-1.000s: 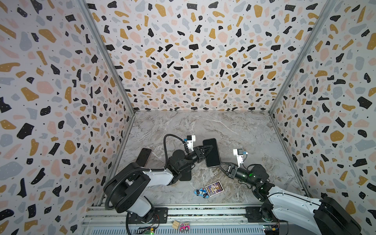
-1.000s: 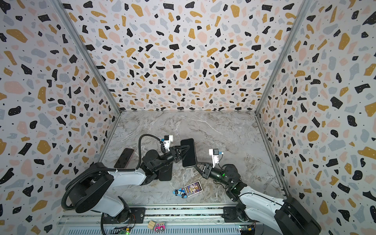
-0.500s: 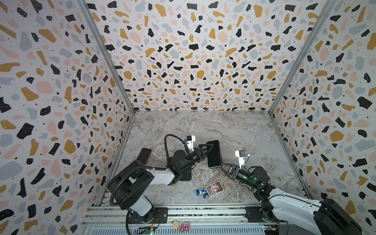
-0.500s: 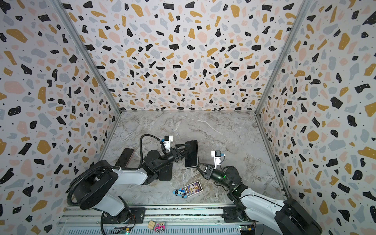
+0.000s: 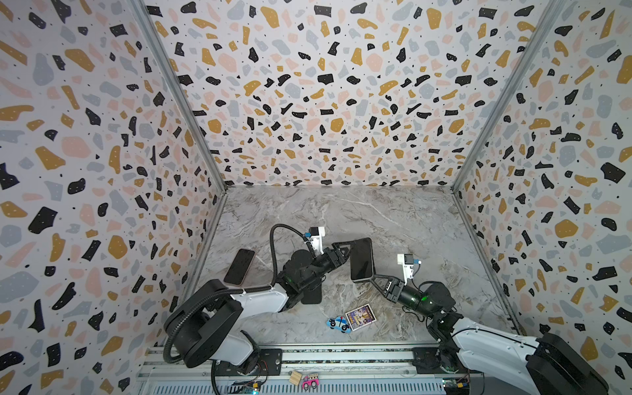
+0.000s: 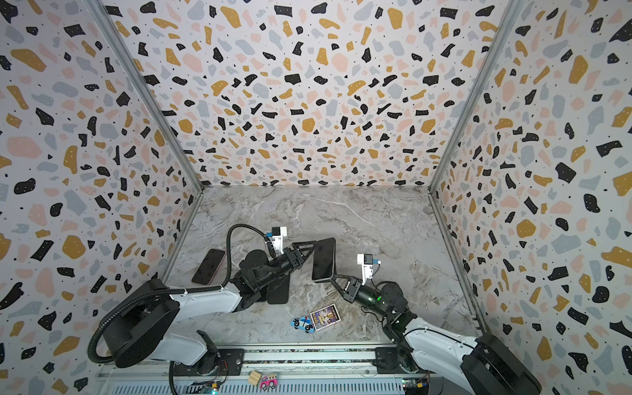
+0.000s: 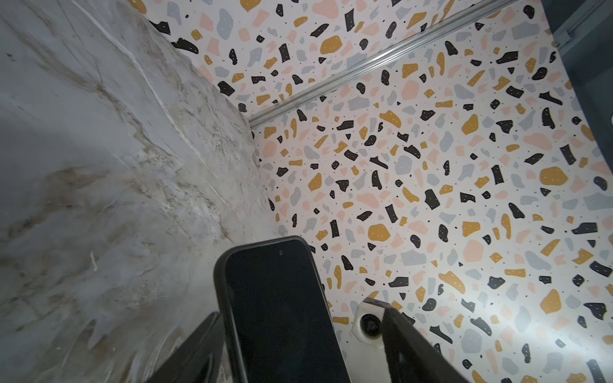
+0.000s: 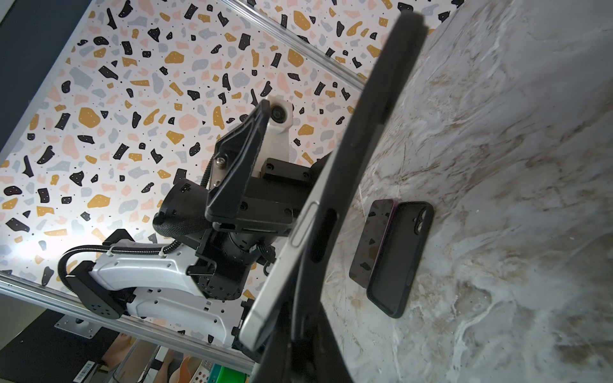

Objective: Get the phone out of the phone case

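A dark-screened phone (image 5: 361, 260) (image 6: 323, 260) in a black phone case (image 8: 374, 109) stands upright above the marble table in both top views. My right gripper (image 5: 371, 278) (image 6: 333, 277) (image 8: 298, 348) is shut on the case's lower end. In the right wrist view the phone's silver edge (image 8: 288, 265) has come away from the case near my jaws. My left gripper (image 5: 346, 251) (image 6: 309, 250) (image 7: 300, 313) is open at the phone's left side. In the left wrist view the phone (image 7: 282, 308) lies against one finger (image 7: 199, 348), with a gap to the other.
A second phone (image 5: 239, 266) (image 6: 208, 266) (image 8: 371, 242) lies on the table by the left wall. An empty black case (image 5: 311, 295) (image 6: 278, 292) (image 8: 401, 258) lies under my left arm. A toy car (image 5: 338, 324) and a picture card (image 5: 360, 316) lie near the front edge.
My left gripper has opened and let go of the phone. The phone, held by my right gripper, has shifted slightly to the right.
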Controlling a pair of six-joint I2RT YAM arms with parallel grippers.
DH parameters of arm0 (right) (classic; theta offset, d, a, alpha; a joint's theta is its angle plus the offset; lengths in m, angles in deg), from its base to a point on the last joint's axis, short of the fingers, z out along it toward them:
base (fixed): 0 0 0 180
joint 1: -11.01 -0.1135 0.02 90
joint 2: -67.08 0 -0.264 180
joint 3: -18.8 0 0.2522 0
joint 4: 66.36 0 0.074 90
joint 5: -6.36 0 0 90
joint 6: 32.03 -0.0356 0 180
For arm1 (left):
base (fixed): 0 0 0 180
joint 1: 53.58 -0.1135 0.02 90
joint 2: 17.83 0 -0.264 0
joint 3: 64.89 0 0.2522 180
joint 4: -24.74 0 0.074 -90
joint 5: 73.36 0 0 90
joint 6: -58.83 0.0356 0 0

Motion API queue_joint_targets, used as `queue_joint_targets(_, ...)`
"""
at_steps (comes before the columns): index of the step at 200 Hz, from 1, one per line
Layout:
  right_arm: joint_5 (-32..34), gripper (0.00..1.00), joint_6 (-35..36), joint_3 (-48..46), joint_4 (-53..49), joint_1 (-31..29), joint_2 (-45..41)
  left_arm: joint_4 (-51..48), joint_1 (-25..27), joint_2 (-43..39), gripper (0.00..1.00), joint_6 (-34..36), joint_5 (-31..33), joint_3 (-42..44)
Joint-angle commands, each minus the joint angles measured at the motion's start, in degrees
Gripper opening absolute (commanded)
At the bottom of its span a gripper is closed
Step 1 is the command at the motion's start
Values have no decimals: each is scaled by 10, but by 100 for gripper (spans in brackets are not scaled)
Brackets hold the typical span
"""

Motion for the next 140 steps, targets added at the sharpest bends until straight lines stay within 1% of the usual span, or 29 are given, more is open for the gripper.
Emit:
queue_joint_targets(1, 6, 0, -5, -2, 60, 2, -3, -58, 0, -34, 77, 56, 36, -17)
queue_joint_targets(26, 7, 0, -6, -5, 66, 2, 1, -97, 0, -65, 79, 91, 50, -23)
queue_joint_targets(65, 14, 0, -8, -16, 74, 2, 4, -96, 0, -58, 79, 107, 21, -32)
queue_joint_targets(79, 14, 0, -10, -19, 80, 2, 6, -96, 2, -63, 78, 130, 10, -36)
queue_joint_targets(88, 15, 0, -10, -19, 80, 3, 8, -110, 9, -71, 77, 160, -3, -45)
queue_joint_targets(97, 14, 0, -10, -19, 80, 3, 8, -157, 18, -83, 77, 219, -7, -64)
queue_joint_targets(120, 13, 0, -11, -19, 81, 2, 7, -297, 56, -119, 77, 371, 25, -112)
queue_joint_targets(129, 13, 0, -11, -20, 80, 2, 8, -332, 68, -133, 77, 414, 34, -121)
queue_joint_targets(140, 13, 0, -11, -20, 78, 3, 7, -356, 76, -152, 77, 450, 39, -124)
